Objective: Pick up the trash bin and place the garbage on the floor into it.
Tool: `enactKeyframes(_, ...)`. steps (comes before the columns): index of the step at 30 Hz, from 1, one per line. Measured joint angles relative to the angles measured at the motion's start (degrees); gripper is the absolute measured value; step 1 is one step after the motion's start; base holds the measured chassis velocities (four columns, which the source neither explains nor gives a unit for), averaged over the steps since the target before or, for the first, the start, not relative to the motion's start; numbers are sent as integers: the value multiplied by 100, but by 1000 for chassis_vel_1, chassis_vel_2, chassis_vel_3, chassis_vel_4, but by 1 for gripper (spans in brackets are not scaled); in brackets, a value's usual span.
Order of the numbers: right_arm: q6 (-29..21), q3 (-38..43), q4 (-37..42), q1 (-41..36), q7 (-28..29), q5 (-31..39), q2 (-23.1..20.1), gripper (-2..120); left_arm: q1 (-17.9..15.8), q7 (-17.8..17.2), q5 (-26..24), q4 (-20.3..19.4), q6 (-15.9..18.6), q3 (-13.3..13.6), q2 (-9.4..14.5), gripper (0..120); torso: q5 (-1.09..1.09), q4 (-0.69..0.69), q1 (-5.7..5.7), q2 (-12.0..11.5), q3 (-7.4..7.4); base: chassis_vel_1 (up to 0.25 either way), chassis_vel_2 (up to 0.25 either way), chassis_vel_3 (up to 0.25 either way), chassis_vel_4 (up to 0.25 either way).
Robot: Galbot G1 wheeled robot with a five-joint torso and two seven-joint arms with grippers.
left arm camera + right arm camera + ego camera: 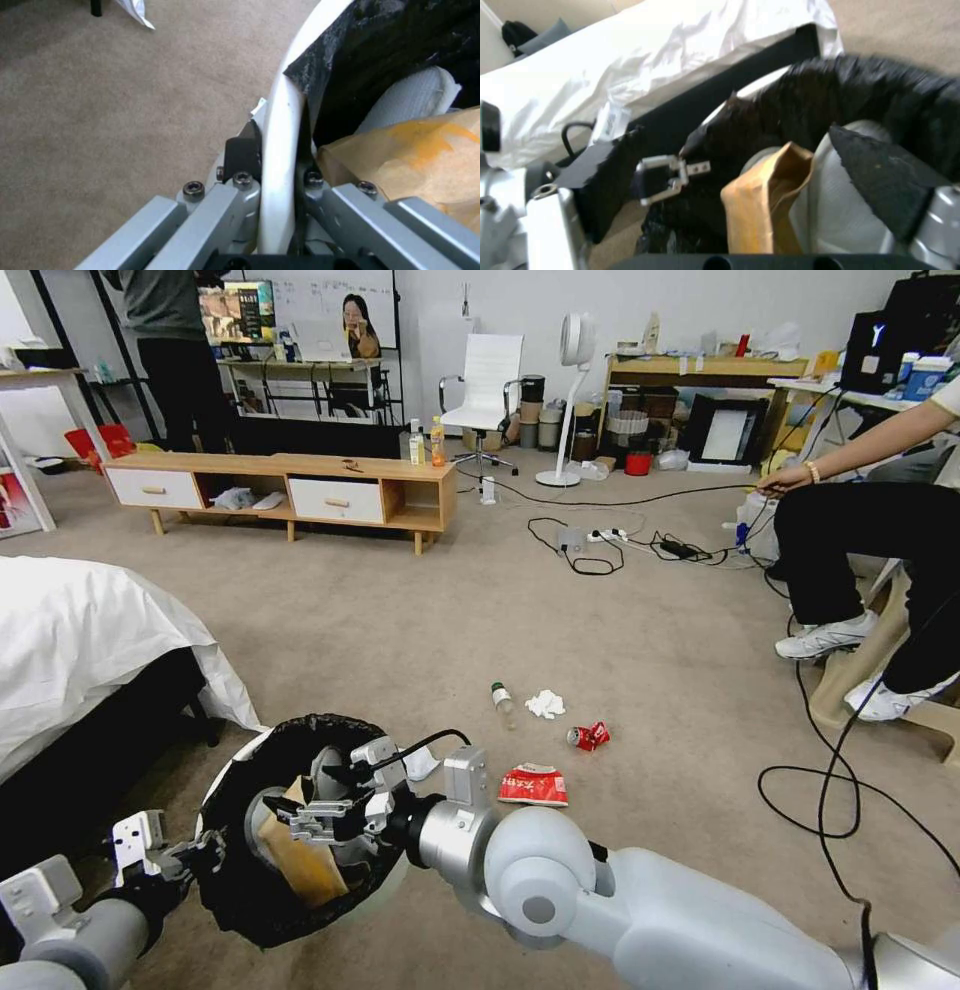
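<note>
White plastic shows at the rim of the trash bin (232, 762), where the black bag (330, 732) folded over it has slipped back. The bin is tilted, its mouth facing the head camera, close beside the white-sheeted bed (80, 630). The left gripper (200, 850) clamps that rim, one finger outside the wall and one inside, as the left wrist view shows (280, 165). Inside the bin stands the brown cardboard piece (300, 860), leaning on the inner wall. The right gripper (315, 815) is over the bin's mouth, just above the cardboard; in the right wrist view its dark pads (885, 183) stand spread apart with the cardboard (765, 202) between them, touching neither.

Beyond the bin, on the beige-grey floor (400, 630), lies the remaining litter. Near the bin is the red-white snack packet (533, 785). Farther from the bin is the crushed red can (588, 736). Past those lie a white tissue (545, 704) and the small clear green-capped bottle (503, 700), just beside each other. Another white scrap (420, 764) lies against the bin's far rim, partly hidden by the right arm's cable.
</note>
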Motion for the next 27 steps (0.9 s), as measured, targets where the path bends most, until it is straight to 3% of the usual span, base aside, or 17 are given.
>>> enactKeyframes(13, -33, 1083, 573, -54, -38, 171, -495, 98, -15, 29, 190, 144, 0, 44, -97, 2, 1, 0, 0, 0, 0, 0, 0, 0, 0)
enactKeyframes(27, 314, 1978, 789, -437, -238, 172, -635, 99, 13, 76, 382, 212, 0, 43, -163, 2, 0, 1, 0, 0, 0, 0, 0, 0, 0)
